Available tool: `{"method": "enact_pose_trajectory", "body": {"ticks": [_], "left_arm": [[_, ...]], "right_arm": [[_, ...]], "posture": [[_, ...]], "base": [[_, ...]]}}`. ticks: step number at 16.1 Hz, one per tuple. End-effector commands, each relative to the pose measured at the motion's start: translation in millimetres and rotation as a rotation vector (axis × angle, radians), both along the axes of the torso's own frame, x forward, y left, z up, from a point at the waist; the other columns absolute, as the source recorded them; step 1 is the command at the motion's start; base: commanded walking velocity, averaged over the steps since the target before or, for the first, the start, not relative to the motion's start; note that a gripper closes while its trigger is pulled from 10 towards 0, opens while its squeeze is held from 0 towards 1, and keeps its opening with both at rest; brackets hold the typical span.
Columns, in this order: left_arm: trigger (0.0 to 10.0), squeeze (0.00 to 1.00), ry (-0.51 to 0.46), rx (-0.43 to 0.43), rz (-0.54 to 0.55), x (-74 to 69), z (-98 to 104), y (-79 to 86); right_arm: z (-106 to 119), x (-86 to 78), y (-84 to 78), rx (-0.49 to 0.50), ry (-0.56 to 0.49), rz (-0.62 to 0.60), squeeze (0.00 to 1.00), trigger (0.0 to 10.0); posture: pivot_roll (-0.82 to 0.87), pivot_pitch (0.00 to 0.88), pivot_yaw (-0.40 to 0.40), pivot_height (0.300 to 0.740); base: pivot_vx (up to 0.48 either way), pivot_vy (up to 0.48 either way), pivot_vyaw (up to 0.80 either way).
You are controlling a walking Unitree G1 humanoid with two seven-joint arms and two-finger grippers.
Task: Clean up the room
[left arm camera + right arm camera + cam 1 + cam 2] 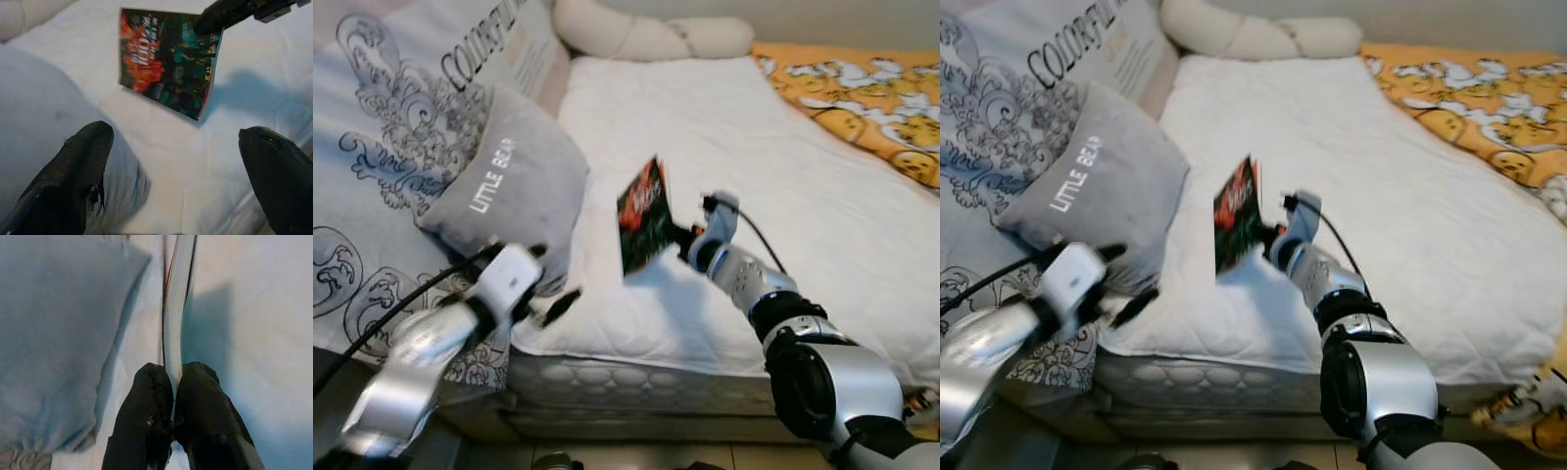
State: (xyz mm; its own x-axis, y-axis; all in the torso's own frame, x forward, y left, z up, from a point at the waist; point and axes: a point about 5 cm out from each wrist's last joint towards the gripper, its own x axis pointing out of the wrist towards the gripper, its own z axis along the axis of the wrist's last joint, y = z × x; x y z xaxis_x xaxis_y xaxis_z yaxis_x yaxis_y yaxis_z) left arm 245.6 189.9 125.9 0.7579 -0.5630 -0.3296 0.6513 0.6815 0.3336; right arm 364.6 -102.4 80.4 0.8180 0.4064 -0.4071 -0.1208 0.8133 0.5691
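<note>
A thin book (644, 216) with a dark red and green cover hangs upright above the white mattress (734, 147). My right gripper (681, 238) is shut on its lower edge; in the right wrist view both black fingers (151, 421) pinch the pages of the book (176, 308). My left gripper (553, 294) is open, low at the mattress's near left corner beside the grey "LITTLE BEAR" pillow (514, 191). In the left wrist view its two fingertips (83, 161) stand wide apart, with the book (168, 63) ahead of them.
A patterned grey duvet (382, 147) lies bunched on the left of the bed. A long cream bolster (646, 34) lies at the head. An orange printed blanket (862, 93) covers the right side. The mattress edge and bed base (636, 392) are right in front.
</note>
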Motion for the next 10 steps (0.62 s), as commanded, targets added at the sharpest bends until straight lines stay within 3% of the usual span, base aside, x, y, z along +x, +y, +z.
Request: {"method": "enact_pose_trajectory", "body": {"ticks": [1,6,7,8,10], "left_arm": [[10.0,0.24,-0.005,0.007,-0.008,-4.1,7.9,1.4],[10.0,0.24,0.06,0.053,-0.015,-28.5,15.0,9.5],[10.0,0.24,0.066,0.053,-0.016,-30.0,14.9,8.3],[10.0,0.24,0.069,0.051,-0.015,-30.7,15.7,7.1],[10.0,0.24,0.072,0.046,-0.013,-30.4,16.5,4.5]], "right_arm": [[15.7,8.7,2.2,0.051,-0.043,-0.012,0.0,10.0],[8.1,4.5,4.5,0.066,-0.007,-0.001,0.0,10.0],[6.3,4.0,0.8,0.061,0.003,-0.011,0.09,10.0],[4.7,3.6,-3.4,0.054,0.013,-0.029,1.0,10.0],[0.8,2.5,-13.2,0.012,0.027,-0.05,1.0,10.0]], "posture": [[0.22,0.0,-0.036,0.74],[0.28,0.015,-0.048,0.74],[0.28,0.016,-0.05,0.74],[0.28,0.014,-0.052,0.74],[0.28,0.005,-0.051,0.74]], "base": [[0.0,0.0,0.0],[0.0,0.0,0.0],[0.0,0.0,0.0],[0.0,0.0,0.0],[0.0,0.0,0.0]]}}
